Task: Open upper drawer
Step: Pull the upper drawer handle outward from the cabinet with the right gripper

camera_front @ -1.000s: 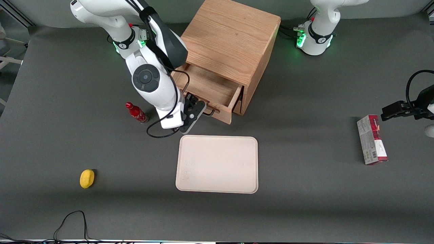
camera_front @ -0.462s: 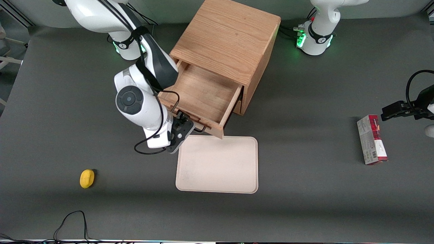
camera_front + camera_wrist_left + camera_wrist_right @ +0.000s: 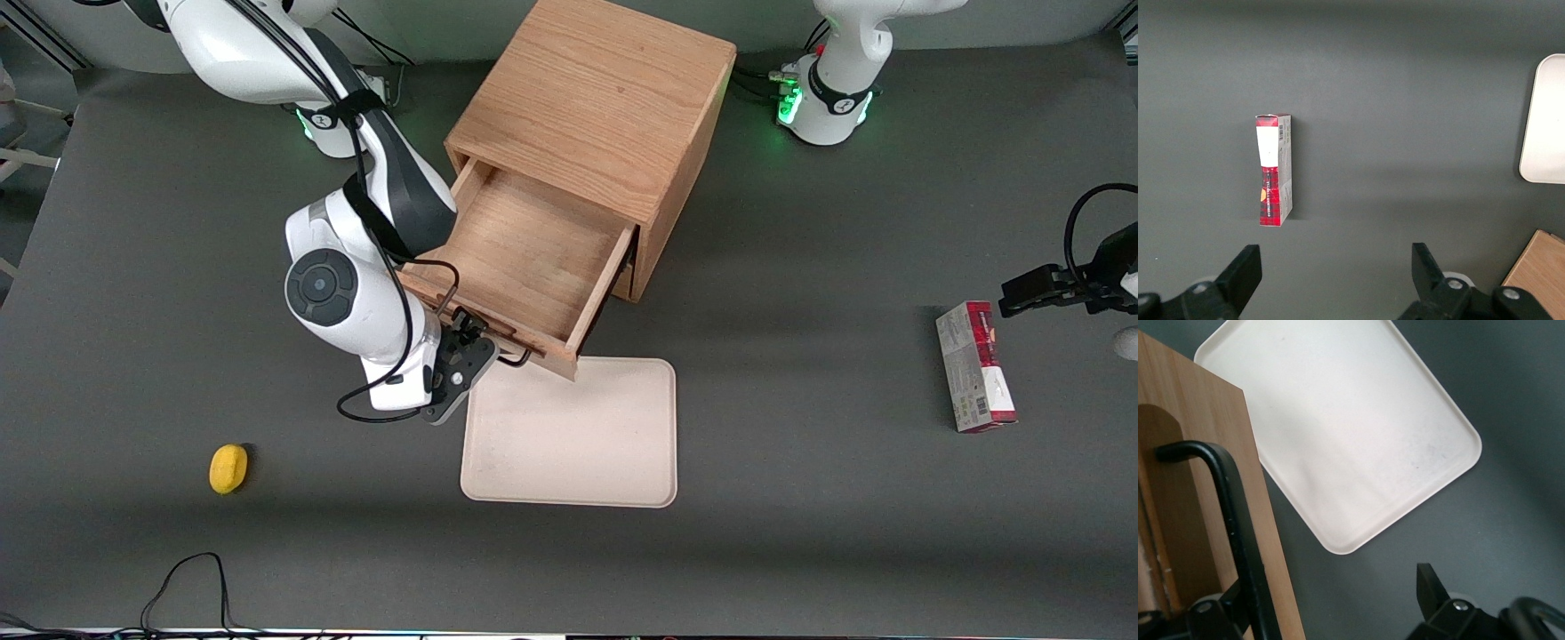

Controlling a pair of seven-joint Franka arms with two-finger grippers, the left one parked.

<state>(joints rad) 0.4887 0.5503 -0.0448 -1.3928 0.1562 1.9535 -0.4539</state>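
The tool [image 3: 477,345], fingers spread wide, straddles the thin dark bar handle [image 3: 1238,527] of the pulled-out light-oak upper drawer [image 3: 524,258], seemingly without clamping it; a cream rectangular tray [image 3: 573,436] lies just below.

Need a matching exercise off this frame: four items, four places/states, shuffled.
1. light-oak upper drawer
2. cream rectangular tray
3. small yellow rounded object
4. red-and-white cardboard box

A. alone toward the working arm's end of the table
B. pulled out, bare wood interior showing
C. lying toward the parked arm's end of the table
D. flat on the table, just nearer the front camera than the cabinet

Pairs: 1-B, 2-D, 3-A, 4-C.

The claw is open at the drawer's dark bar handle.
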